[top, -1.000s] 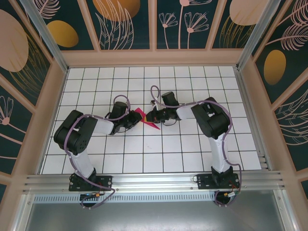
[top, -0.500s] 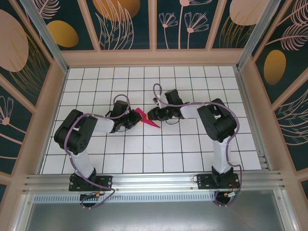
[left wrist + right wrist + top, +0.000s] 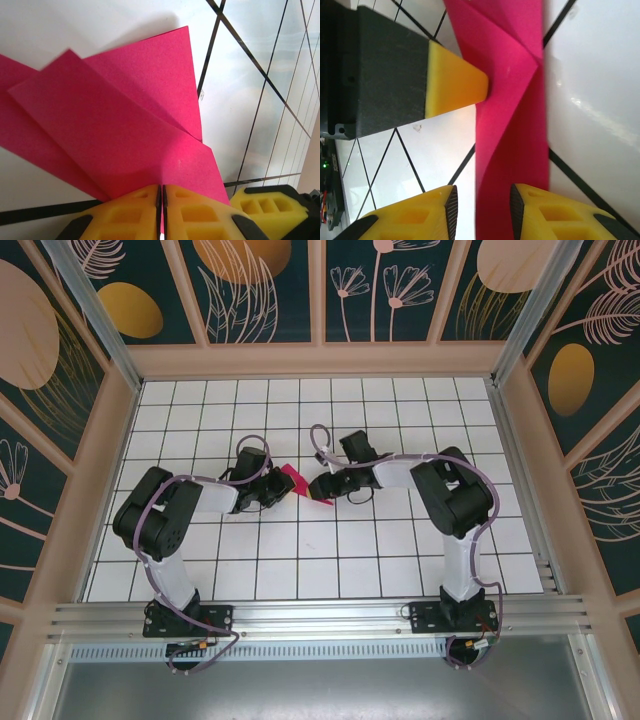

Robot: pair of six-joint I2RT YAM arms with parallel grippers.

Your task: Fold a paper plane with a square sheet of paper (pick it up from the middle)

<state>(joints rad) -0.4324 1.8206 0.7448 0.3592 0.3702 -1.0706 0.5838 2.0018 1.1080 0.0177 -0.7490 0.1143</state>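
Observation:
The magenta-pink paper (image 3: 293, 480), a creased shape with triangular flaps, lies low over the white grid table between the two grippers. My left gripper (image 3: 272, 490) is shut on its left edge; in the left wrist view the yellow pads (image 3: 130, 210) meet on the paper (image 3: 125, 130) with barely a slit between them. My right gripper (image 3: 322, 488) is open at the paper's right end. Its jaws (image 3: 482, 210) stand apart with a narrow folded strip of the paper (image 3: 512, 110) running between them. The left gripper's yellow finger (image 3: 455, 82) touches that strip from the side.
The white grid table (image 3: 330, 560) is walled by a beige frame (image 3: 320, 360) at the back and both sides. An aluminium rail (image 3: 320, 618) with the two arm bases runs along the near edge. The right gripper's yellow finger (image 3: 270, 205) shows beside the left gripper's pads.
The right gripper's jaws have come apart from the paper and it has shifted slightly over the paper's right tip. The left gripper has kept its hold.

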